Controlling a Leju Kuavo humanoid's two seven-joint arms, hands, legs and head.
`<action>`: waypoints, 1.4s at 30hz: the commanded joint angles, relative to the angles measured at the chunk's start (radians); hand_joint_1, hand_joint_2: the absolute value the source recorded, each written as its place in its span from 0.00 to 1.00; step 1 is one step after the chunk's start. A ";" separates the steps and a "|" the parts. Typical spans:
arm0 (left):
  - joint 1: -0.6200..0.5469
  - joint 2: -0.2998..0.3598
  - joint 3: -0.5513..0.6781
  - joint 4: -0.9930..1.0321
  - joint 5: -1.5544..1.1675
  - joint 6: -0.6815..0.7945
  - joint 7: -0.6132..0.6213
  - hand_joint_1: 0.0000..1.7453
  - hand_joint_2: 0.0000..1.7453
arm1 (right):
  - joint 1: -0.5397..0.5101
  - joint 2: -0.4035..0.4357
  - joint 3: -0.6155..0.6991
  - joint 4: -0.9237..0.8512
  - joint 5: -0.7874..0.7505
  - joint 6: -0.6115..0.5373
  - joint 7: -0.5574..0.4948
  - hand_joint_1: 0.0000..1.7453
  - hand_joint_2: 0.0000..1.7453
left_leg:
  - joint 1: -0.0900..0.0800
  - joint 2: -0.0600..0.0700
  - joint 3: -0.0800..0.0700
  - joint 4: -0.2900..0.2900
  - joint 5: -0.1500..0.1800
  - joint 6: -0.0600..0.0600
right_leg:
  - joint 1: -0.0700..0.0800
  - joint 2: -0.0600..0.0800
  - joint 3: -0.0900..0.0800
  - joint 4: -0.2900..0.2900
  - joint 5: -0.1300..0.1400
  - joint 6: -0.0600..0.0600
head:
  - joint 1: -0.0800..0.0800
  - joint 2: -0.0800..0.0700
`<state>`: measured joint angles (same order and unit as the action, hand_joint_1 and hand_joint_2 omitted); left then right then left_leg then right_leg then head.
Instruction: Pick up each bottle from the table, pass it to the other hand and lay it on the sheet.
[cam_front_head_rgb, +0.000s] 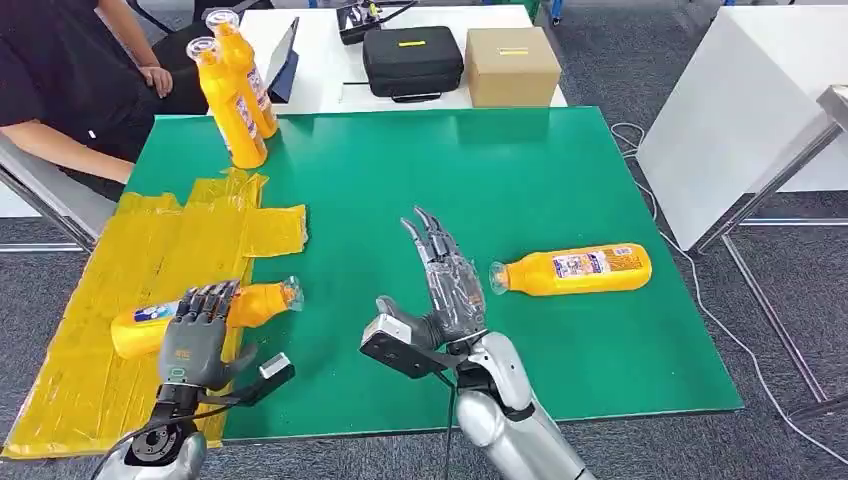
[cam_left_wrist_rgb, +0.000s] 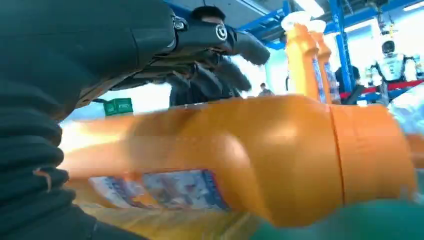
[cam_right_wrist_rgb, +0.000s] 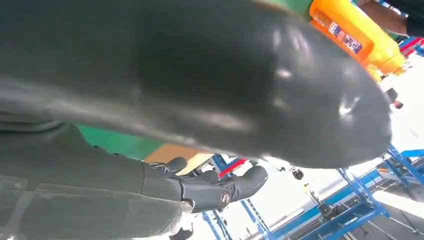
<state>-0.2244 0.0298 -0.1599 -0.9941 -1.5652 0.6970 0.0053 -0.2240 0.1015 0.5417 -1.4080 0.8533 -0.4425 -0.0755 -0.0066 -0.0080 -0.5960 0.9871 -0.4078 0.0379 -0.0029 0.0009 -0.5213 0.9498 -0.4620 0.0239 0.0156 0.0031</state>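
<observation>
An orange bottle (cam_front_head_rgb: 262, 303) lies on its side at the right edge of the yellow sheet (cam_front_head_rgb: 150, 245), cap towards the green table. My left hand (cam_front_head_rgb: 193, 335) hovers over its middle with its fingers (cam_left_wrist_rgb: 220, 37) stretched out; the left wrist view shows a gap between them and the bottle (cam_left_wrist_rgb: 260, 155). A second orange bottle (cam_front_head_rgb: 578, 270) lies on the green table (cam_front_head_rgb: 400, 170) to the right of centre. My right hand (cam_front_head_rgb: 445, 285) is beside its cap, fingers straight and apart, holding nothing. Two more bottles (cam_front_head_rgb: 238, 95) stand upright at the back left.
A person in black (cam_front_head_rgb: 60, 80) sits at the table's far left corner. Behind the green table, a white table carries a black case (cam_front_head_rgb: 412, 60), a cardboard box (cam_front_head_rgb: 512, 65) and a tablet (cam_front_head_rgb: 283, 58). Another white table (cam_front_head_rgb: 740, 110) stands to the right.
</observation>
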 joint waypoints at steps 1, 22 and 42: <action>-0.017 0.033 -0.061 0.073 0.006 0.001 -0.018 0.00 0.00 | -0.059 -0.025 0.018 0.090 -0.008 0.004 -0.006 0.00 0.00 | 0.000 0.002 0.004 -0.001 -0.001 -0.002 | 0.000 0.001 0.004 -0.002 -0.001 0.000 | 0.000 0.000; 0.267 -0.092 0.140 -0.758 1.616 -0.183 -0.628 0.00 0.00 | -0.014 -0.144 -0.139 0.046 -0.082 0.083 -0.033 0.00 0.00 | 0.001 0.001 0.003 0.001 -0.003 -0.002 | 0.001 0.001 0.003 -0.001 -0.002 0.000 | 0.000 0.000; 0.335 -0.154 0.182 -0.729 1.875 -0.461 -0.575 0.00 0.00 | 0.026 -0.336 -0.204 -0.015 0.044 0.302 0.084 0.00 1.00 | -0.001 -0.005 0.001 0.000 -0.001 0.000 | -0.001 -0.004 0.002 -0.002 -0.001 0.001 | 0.000 0.000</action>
<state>0.1185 -0.0839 0.0053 -1.7605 0.2999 0.2795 -0.5878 -0.1969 -0.0985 0.3807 -1.3932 0.8343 -0.2681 -0.0557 -0.0076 -0.0103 -0.5966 0.9875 -0.4084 0.0385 -0.0038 -0.0006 -0.5218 0.9491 -0.4622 0.0242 0.0156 0.0031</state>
